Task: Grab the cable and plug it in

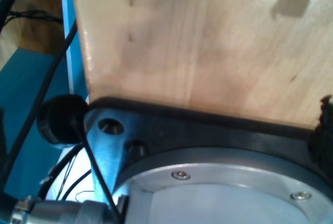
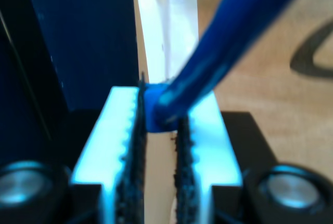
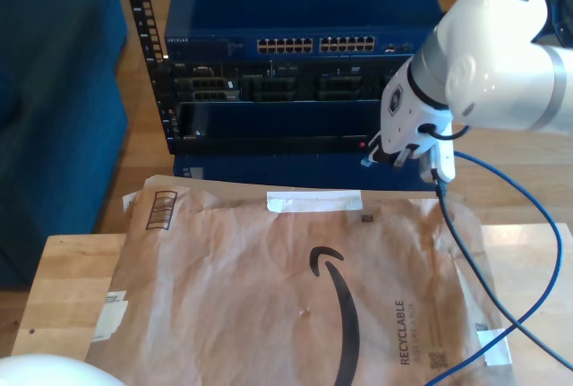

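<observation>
My second gripper point(image 2: 158, 102) is shut on the blue plug end point(image 2: 155, 114) of the cable point(image 2: 234, 31), which runs out of the jaws as a bright blue line. In the exterior view this gripper point(image 3: 394, 155) hangs on the white arm point(image 3: 488, 41) at the exterior view's right, just in front of the dark blue rack's lower panels. From there the cable point(image 3: 466, 252) drops and loops over the table's right side in the exterior view. A network switch point(image 3: 313, 45) with rows of ports sits at the top of the rack.
A large brown paper mailer point(image 3: 295, 287) covers most of the wooden table point(image 3: 63, 287). The first wrist view looks at a wooden board point(image 1: 197, 42), a black base plate point(image 1: 218, 130), a metal flange point(image 1: 223, 187) and black wires point(image 1: 31, 109). A white rounded arm part point(image 3: 45, 373) shows at the exterior view's bottom left.
</observation>
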You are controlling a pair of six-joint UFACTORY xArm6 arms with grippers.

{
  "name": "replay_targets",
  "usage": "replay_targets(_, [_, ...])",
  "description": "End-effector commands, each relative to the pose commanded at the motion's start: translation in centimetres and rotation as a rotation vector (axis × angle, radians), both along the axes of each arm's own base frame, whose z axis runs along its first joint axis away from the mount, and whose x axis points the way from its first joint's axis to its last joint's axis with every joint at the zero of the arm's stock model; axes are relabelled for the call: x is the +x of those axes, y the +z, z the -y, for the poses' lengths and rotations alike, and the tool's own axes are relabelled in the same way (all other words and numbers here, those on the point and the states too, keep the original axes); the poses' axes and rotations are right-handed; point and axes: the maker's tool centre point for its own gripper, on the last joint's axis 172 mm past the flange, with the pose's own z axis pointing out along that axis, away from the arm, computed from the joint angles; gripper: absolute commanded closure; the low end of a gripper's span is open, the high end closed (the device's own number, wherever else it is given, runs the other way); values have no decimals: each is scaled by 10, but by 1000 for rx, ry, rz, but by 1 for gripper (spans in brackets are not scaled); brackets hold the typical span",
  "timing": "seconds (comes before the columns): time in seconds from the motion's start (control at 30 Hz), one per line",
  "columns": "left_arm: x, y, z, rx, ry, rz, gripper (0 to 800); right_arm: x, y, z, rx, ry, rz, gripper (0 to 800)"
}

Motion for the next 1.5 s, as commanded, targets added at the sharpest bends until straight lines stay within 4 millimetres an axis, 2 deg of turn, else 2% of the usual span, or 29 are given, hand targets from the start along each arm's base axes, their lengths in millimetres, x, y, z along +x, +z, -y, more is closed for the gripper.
replay_targets(0.1, [0,0,0,0,0,0,0,-14,-4,1,-7,7,4,800])
replay_targets(0.2, [0,0,0,0,0,0,0,-17,8,-2,0,11,43,800])
replay_targets(0.27, [0,0,0,0,-2,0,0,-15,7,-3,1,7,52,800])
replay_targets(0.43, [0,0,0,0,0,0,0,-8,-9,8,-6,-23,75,800])
replay_targets(0.57, [0,0,0,0,0,0,0,3,4,13,-32,-5,113,800])
replay_targets(0.63, [0,0,0,0,0,0,0,-1,0,18,-56,6,112,800])
replay_targets(0.77, [0,0,0,0,0,0,0,0,8,18,-58,16,132,800])
replay_targets(0.97, [0,0,0,0,0,0,0,-3,4,20,-66,25,125,800])
replay_targets(1.07, [0,0,0,0,0,0,0,-1,12,20,-84,46,148,800])
replay_targets(1.27, [0,0,0,0,0,0,0,-4,8,22,-120,79,150,800])
replay_targets(1.33, [0,0,0,0,0,0,0,-1,14,19,-126,89,166,800])
replay_targets(1.5, [0,0,0,0,0,0,0,-1,13,11,-158,132,171,800])
